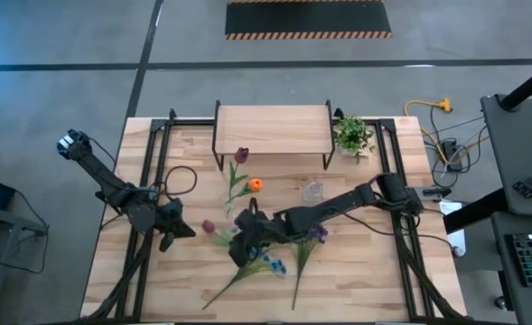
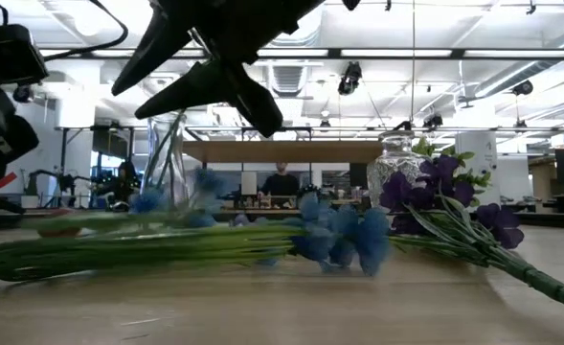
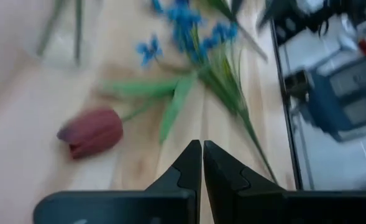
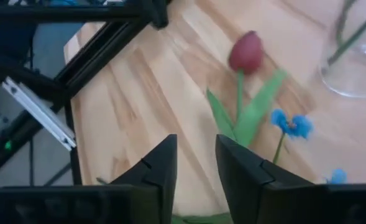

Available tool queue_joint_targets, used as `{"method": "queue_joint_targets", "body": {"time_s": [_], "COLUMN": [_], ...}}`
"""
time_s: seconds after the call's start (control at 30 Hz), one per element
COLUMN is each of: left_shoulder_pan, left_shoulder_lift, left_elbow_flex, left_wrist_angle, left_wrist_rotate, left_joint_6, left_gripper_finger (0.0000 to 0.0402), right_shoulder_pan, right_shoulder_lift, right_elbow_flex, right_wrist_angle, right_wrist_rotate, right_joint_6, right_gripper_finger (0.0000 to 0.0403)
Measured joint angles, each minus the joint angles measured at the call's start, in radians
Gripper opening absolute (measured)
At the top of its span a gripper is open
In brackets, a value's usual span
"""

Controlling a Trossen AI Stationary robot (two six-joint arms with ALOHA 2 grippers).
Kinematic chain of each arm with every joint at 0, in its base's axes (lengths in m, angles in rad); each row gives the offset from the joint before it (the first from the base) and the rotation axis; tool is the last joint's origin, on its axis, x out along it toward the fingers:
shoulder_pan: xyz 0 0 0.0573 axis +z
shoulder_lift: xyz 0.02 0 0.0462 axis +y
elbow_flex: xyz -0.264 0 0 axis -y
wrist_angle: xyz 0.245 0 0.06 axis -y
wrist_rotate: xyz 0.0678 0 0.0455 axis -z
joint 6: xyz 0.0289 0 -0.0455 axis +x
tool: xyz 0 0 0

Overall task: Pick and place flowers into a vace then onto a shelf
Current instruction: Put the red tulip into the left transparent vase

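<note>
Reaching across the middle of the table, the right gripper [image 1: 245, 236] hangs with its two fingers apart and nothing between them, poised over the loose flowers that lie flat on the wood. Directly beneath and just beyond its fingertips lies the blue spray [image 1: 267, 264], its long green stem running diagonally away from the claw toward the table's near edge. In the right wrist view a dark red tulip [image 4: 246, 51] lies ahead of the fingers, its stem pointing back toward them, so the stem runs roughly along the claw's reach and not across the gap. The purple bunch [image 1: 316, 233] lies just beside the right arm's forearm. The left gripper [image 1: 182, 229] waits near the tulip's other side with its fingers pressed together, empty. A clear glass vase [image 1: 238, 185], already holding a tulip and an orange bud, stands upright beyond the right claw, toward the shelf [image 1: 272, 128] at the table's far edge. The right claw looks nearer to the blue spray's stem, and its wrist likely needs turning so the fingers straddle that stem.
</note>
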Motion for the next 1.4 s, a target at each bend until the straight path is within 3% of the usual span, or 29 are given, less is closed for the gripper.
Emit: {"method": "queue_joint_targets", "body": {"time_s": [0.13, 0.3, 0.53, 0.97, 1.4], "left_shoulder_pan": [0.001, 0.000, 0.002, 0.051, 0.162], "left_shoulder_lift": [0.023, 0.129, 0.370, 0.786, 1.068], "left_elbow_flex": [0.000, 0.012, 0.101, 0.302, 0.524], "left_wrist_angle": [0.092, 0.248, 0.254, 0.252, 0.247], "left_wrist_rotate": [-0.104, -0.106, -0.072, -0.068, 0.069], "left_joint_6": [0.097, 0.403, 0.653, 0.857, 0.948], "left_gripper_finger": [0.0000, 0.0000, 0.0000, 0.0000, 0.0000], "right_shoulder_pan": [0.010, 0.037, 0.069, 0.108, 0.179], "right_shoulder_lift": [-0.011, -0.042, -0.107, -0.177, -0.196], "right_elbow_flex": [0.000, 0.000, 0.000, 0.000, -0.001], "right_wrist_angle": [-0.050, -0.126, -0.254, -0.319, -0.352], "right_wrist_rotate": [-0.006, -0.004, -0.003, 0.009, 0.053], "right_joint_6": [-0.051, -0.141, -0.207, -0.211, -0.159], "right_gripper_finger": [0.0108, 0.0097, 0.0084, 0.0082, 0.0068]}}
